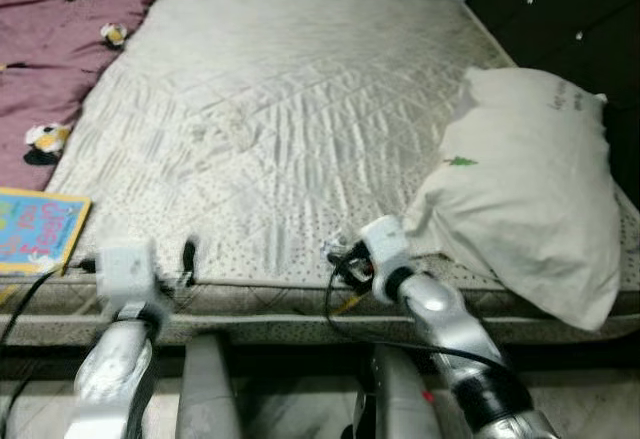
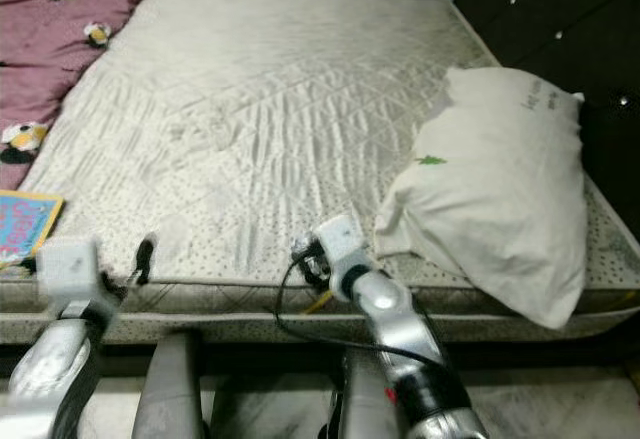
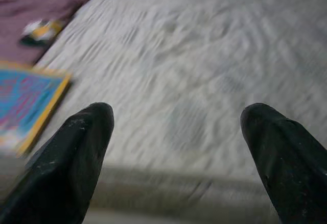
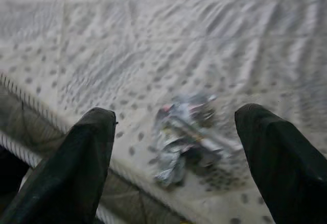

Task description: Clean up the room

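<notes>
Wrapper (image 4: pixel 186 132) crumpled near mattress (image 1: pixel 300 109) edge, between spread fingers of right tool (image 4: pixel 176 147); left tool (image 3: pixel 176 152) spread too.

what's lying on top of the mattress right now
On the mattress lie a white pillow at its right side, a crumpled wrapper near the front edge between the open right gripper fingers, and a picture book front left. Anything under the pillow is hidden.
</notes>
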